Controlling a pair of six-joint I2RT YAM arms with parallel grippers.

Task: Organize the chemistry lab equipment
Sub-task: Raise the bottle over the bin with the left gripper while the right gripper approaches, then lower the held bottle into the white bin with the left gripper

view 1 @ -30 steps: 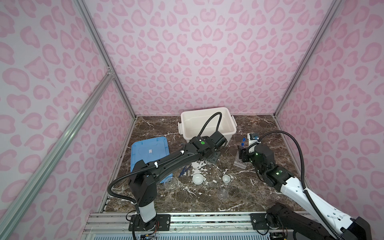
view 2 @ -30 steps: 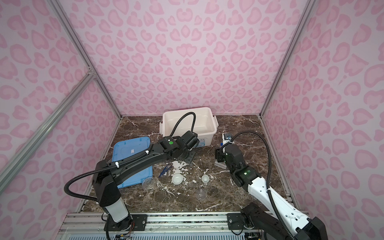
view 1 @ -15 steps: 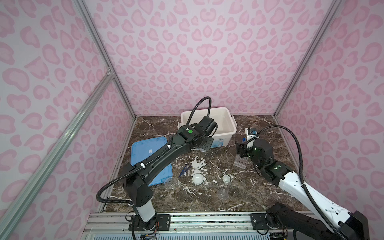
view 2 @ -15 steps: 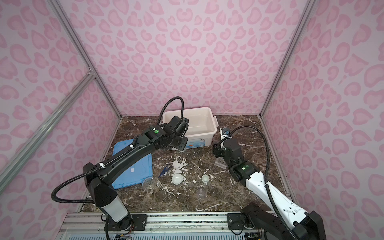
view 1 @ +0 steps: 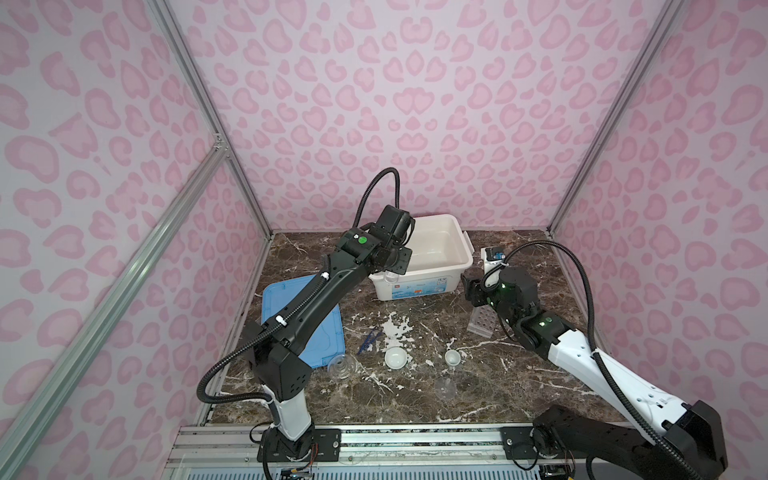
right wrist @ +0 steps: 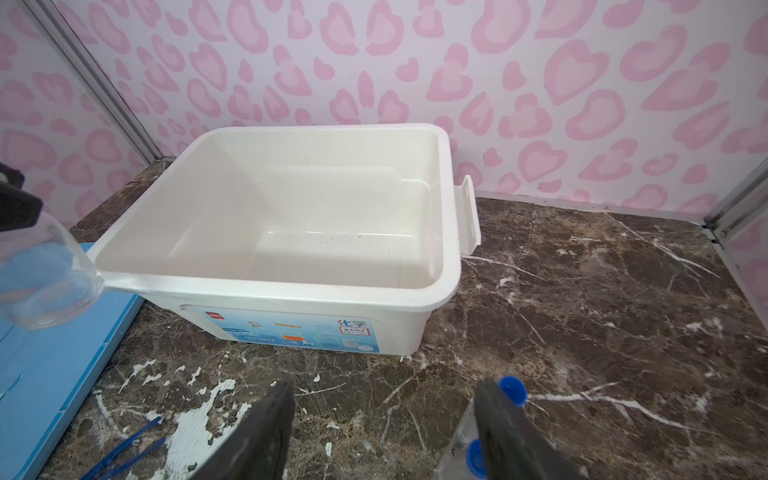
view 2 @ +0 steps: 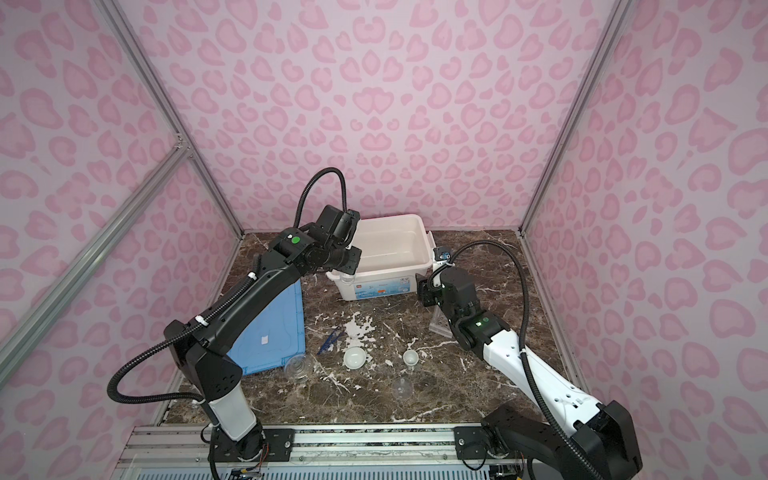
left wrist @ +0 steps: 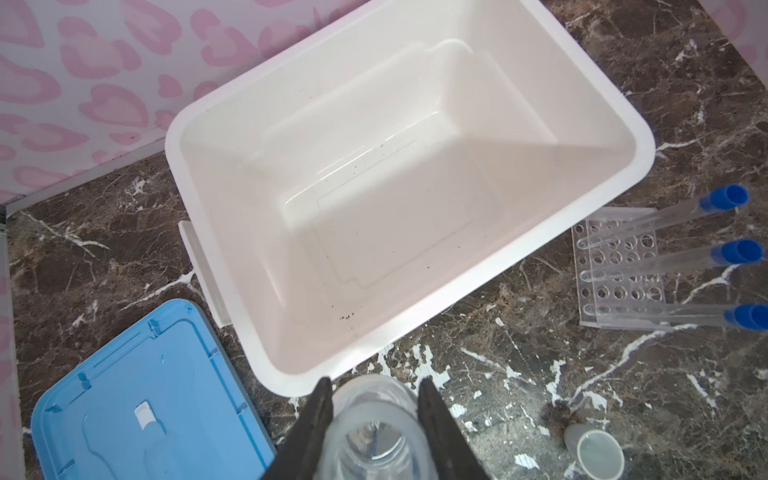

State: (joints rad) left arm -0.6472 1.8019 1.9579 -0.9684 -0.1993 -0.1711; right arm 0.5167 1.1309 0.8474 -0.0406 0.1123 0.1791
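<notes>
- Left hand (left wrist: 376,384): closed on a clear glass flask (left wrist: 374,436), raised just beside a corner of the white bin (left wrist: 519,104).
- Right hand (right wrist: 382,395): open, empty, over the counter (right wrist: 582,311), just beside the blue-capped test tubes (left wrist: 665,259) at the clear rack (left wrist: 615,291).
- Two white bowls (view 1: 395,357) and dark blue tweezers (view 1: 368,338): loose on the counter.

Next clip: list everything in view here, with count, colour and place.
Bin: one, white, table back centre.
Lid: one, blue, flat left of bin.
Rack: one, clear, right of bin.
Tubes: three, clear with blue caps, at rack.
Bowls: two, white, front centre.
Tweezers: one, blue, between lid and bowls.
Loose flasks: two, clear, table front.
Held flask: one, clear, at bin's front left corner.
Table: one, dark marble.
Left gripper: one, black, shut on held flask.
Right gripper: one, black, open, empty, by rack.
</notes>
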